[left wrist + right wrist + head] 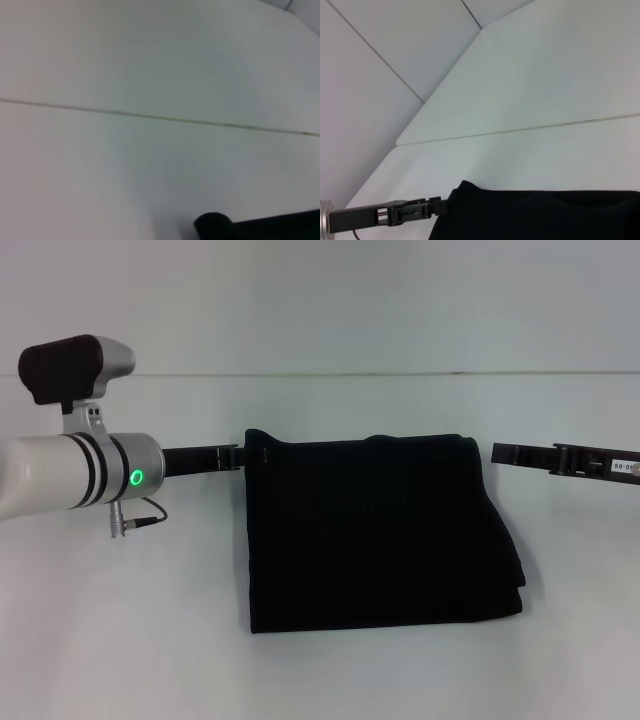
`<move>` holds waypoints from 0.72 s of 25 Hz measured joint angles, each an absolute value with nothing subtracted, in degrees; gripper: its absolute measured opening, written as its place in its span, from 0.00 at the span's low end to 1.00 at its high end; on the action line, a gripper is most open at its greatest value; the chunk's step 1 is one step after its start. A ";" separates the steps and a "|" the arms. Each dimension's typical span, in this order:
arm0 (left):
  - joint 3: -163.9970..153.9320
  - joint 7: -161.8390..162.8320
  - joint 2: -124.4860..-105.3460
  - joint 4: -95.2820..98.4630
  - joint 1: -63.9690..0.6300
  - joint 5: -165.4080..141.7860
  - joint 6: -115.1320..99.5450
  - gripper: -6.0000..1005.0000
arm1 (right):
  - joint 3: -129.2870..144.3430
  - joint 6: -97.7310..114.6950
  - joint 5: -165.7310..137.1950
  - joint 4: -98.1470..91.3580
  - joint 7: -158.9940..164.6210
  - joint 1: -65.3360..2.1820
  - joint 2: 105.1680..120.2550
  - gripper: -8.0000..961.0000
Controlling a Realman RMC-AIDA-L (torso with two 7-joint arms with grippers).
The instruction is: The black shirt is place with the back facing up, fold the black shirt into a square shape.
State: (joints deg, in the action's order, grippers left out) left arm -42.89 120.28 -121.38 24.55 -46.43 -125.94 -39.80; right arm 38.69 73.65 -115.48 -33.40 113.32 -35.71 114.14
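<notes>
One black shirt (380, 535) lies folded in the middle of the frame on the white tabletop (120, 640), its long axis left to right. There are two grippers. The left gripper (243, 455) touches its upper left corner; the right gripper (500, 452) stands just beside the upper right corner (apart). I cannot tell how open either one's fingers are.

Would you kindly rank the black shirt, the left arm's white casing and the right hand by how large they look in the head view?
1. black shirt: largest by far.
2. left arm's white casing: clearly smaller, though it is nearer the camera, which inflates it.
3. right hand: smallest, a thin dark bar beside the shirt's far right corner.
</notes>
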 joint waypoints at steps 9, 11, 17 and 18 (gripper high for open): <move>-43.56 120.34 -121.64 24.17 -47.31 -125.63 -42.73 0.91 | 38.62 72.85 -115.73 -33.22 112.94 -35.61 114.39 0.46; -43.64 120.12 -121.75 24.16 -47.97 -125.62 -43.77 0.91 | 38.66 72.52 -115.74 -33.15 112.94 -35.60 114.38 0.46; -43.97 119.32 -121.99 24.10 -48.62 -125.92 -43.70 0.90 | 39.09 72.17 -115.88 -33.20 112.83 -35.84 114.65 0.47; -44.10 118.79 -122.02 24.14 -48.54 -125.84 -43.56 0.90 | 39.11 72.13 -115.91 -33.17 112.81 -35.87 114.68 0.47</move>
